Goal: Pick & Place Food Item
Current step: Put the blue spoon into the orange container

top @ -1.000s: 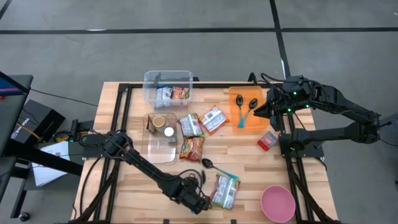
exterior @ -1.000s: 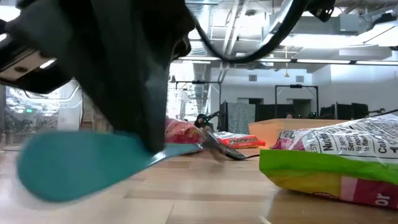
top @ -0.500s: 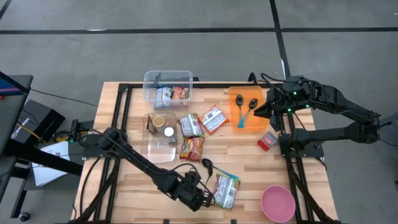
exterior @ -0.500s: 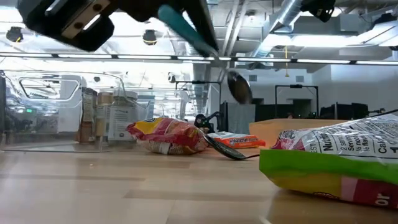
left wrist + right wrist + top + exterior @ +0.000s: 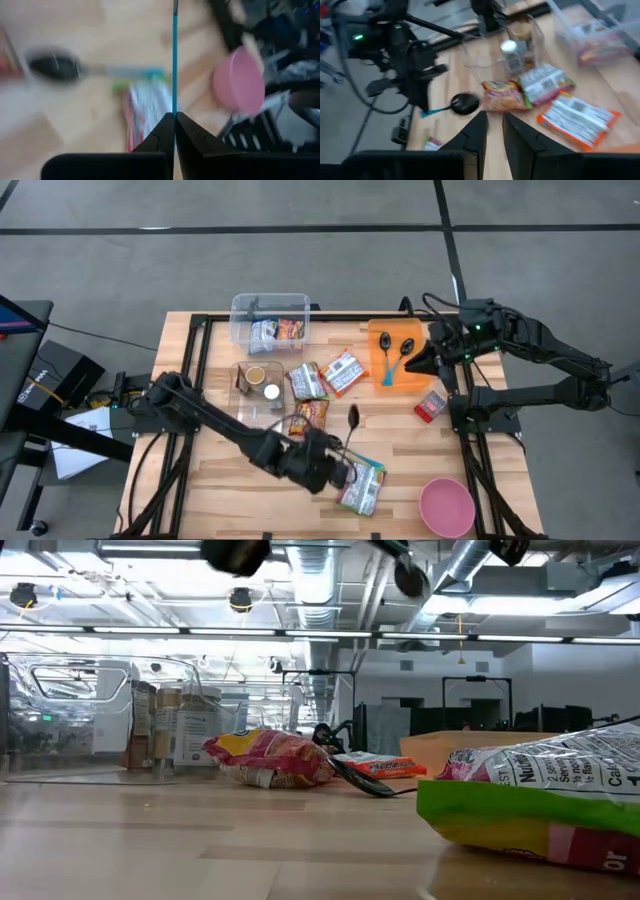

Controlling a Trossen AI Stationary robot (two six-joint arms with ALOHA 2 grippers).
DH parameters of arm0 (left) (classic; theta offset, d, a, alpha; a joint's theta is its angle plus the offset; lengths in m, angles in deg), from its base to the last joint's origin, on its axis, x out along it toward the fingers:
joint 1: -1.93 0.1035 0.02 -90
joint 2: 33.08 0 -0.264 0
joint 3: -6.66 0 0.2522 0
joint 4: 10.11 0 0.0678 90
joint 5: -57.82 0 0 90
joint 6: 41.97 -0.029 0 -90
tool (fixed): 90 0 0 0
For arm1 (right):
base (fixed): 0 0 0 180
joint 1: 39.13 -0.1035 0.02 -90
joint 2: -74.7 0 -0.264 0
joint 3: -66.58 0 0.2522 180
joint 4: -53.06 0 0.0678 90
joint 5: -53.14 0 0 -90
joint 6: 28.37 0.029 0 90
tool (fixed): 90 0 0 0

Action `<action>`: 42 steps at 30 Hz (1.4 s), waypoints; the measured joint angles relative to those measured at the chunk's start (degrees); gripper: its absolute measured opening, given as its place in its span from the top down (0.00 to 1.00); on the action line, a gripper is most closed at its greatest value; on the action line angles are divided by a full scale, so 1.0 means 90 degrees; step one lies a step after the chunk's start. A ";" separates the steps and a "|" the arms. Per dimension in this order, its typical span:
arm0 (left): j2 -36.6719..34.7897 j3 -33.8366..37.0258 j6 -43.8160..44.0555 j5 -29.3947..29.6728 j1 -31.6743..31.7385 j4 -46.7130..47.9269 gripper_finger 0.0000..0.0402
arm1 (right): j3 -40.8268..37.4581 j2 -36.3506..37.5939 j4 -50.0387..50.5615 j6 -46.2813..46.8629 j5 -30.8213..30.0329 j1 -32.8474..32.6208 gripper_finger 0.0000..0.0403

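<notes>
My left gripper (image 5: 343,455) hangs over the table's near middle, shut on a teal-handled spoon whose black bowl (image 5: 353,416) points toward the far edge. The bowl (image 5: 408,578) shows high up in the low view. A second teal-handled spoon (image 5: 55,67) lies on the table beside a green and white snack packet (image 5: 362,485). Several other packets (image 5: 310,415) lie flat mid-table. My right gripper (image 5: 416,359) hovers over the orange tray (image 5: 385,330) with a narrow gap between its fingers (image 5: 480,131) and nothing in it. My left gripper pinches the spoon's teal handle (image 5: 175,100) between its two fingers, well back from the bowl. The flat handle shows edge-on and runs on ahead past the fingertips. The fingers slant down from the table's left. The spoon is lifted clear, bowl end highest.
A clear bin (image 5: 270,320) holding packets stands at the far left. A clear tray (image 5: 245,410) with jars sits in front of it. Two spoons lie in the orange tray. A small red pack (image 5: 431,405) lies at the right and a pink bowl (image 5: 446,507) at the near right.
My left gripper has risen from just above the table at its near edge and gone toward the far edge, rolling as it went. The spoon has come up clear of the table, its bowl swinging up and toward the far edge.
</notes>
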 joint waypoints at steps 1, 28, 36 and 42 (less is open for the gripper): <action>-0.0088 0.0000 -0.0238 0.0203 0.0066 -0.0055 1.00 | 0.0000 0.0001 -0.0092 0.0032 0.0092 0.0000 0.86; -0.0717 0.0002 -0.6057 0.1377 0.1709 -0.3856 1.00 | 0.0000 -0.0502 -0.2782 0.0614 0.1359 -0.0155 0.86; -0.0717 0.0002 -0.6147 0.1233 0.1692 -0.3882 1.00 | -0.0002 -0.1047 -0.3289 0.0672 0.2009 0.0010 0.86; -0.0717 0.0002 -0.6147 0.1260 0.1692 -0.3886 1.00 | -0.0002 -0.1130 -0.3420 0.0986 0.2518 0.0216 0.75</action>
